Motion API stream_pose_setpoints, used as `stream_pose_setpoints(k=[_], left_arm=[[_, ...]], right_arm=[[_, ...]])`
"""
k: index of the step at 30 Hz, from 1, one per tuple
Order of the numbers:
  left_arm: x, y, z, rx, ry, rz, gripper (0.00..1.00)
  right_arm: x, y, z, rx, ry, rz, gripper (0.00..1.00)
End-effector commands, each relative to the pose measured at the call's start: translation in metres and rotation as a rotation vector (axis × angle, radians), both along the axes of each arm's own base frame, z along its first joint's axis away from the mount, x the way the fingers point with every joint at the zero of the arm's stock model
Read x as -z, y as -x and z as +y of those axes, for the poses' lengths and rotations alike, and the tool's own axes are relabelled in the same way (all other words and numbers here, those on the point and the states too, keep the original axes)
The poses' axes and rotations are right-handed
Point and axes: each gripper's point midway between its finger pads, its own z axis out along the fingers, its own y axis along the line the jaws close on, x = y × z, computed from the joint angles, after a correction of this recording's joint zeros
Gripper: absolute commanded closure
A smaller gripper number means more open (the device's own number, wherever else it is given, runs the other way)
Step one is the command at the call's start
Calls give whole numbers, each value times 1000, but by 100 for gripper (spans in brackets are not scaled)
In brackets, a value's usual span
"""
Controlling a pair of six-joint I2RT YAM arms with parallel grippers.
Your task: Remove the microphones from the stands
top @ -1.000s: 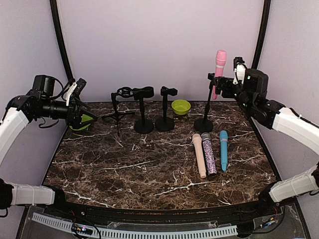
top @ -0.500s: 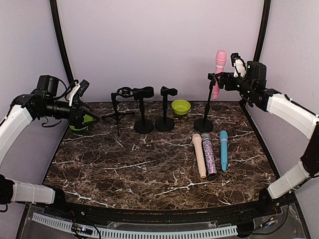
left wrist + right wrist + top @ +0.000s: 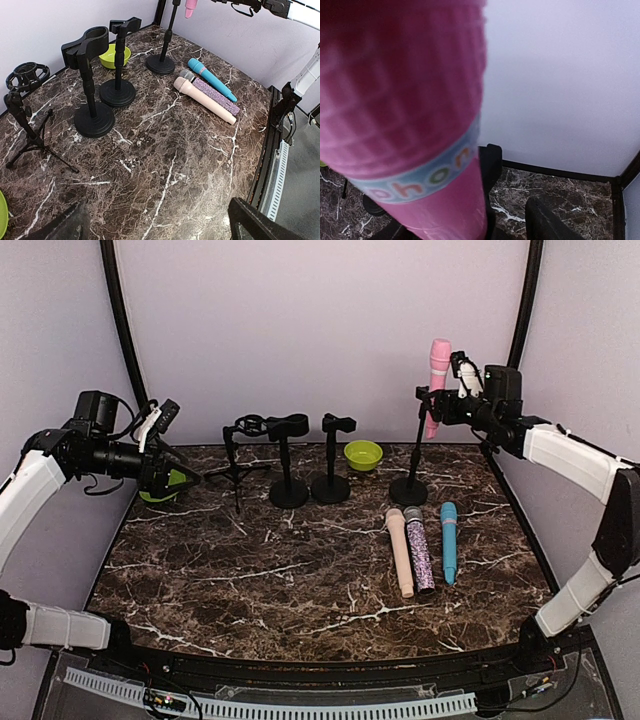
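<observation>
Right claw (image 3: pixel 448 400) level with pink microphone (image 3: pixel 441 358), head just ahead — placed to lift it off stand (image 3: pixel 414 445) (grip: cannot tell); left claw (image 3: pixel 170 445) wide, idle

You find the microphone (image 3: pixel 440 365) in its stand (image 3: pixel 409 490) at the back right of the counter (image 3: pixel 250 580). Before it, three more microphones (image 3: pixel 420 550) lie side by side; three other stands (image 3: pixel 289 490) are to its left.
</observation>
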Motion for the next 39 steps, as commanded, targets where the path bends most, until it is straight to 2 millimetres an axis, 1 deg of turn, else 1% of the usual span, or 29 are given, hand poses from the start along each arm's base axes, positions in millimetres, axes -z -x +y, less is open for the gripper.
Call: stream_pose_setpoints(k=[1,4,6,7,10,12,19,22,25,26,28,30,31,32,36,39], left_arm=[[-8,-1,-1,5,15,-26,1],[-8,-1,0,3,14,-28,1],[-8,0,0,2,12,-28,1],[-7,0,0,2,11,-27,1],[-5,1,1,-1,6,-25,1],[-4,2,1,-1,5,-25,1],[-4,3,3,-6,0,-27,1],[-2,5,3,-4,-3,-24,1],[-2,5,3,-6,-3,-21,1],[-1,5,3,-7,-2,-19,1],[-1,5,3,-8,-4,-20,1],[0,5,3,-10,-5,-17,1],[0,5,3,-10,-5,-16,1],[0,5,3,-10,-5,-17,1],[-1,6,2,-3,1,-14,1],[-1,7,2,-2,1,-13,1]], right_arm=[[-25,-10,-7,46,-20,-87,38],[-31,-9,-8,52,-27,-111,44],[-37,-6,-7,42,-41,-132,46],[-39,-4,-6,35,-46,-143,44],[-48,1,-4,46,-37,-185,30],[-53,2,-3,55,-35,-204,29],[-67,-6,-5,86,-21,-239,39],[-75,-7,-3,86,-13,-274,42],[-80,-11,3,76,-3,-280,47],[-83,-11,5,72,0,-290,51],[-92,-8,10,62,1,-315,60],[-101,-6,14,60,3,-337,72],[-107,-4,15,64,2,-352,79],[-115,-2,15,68,0,-370,83],[-145,8,18,72,-8,-437,91],[-170,18,21,68,-7,-486,94]])
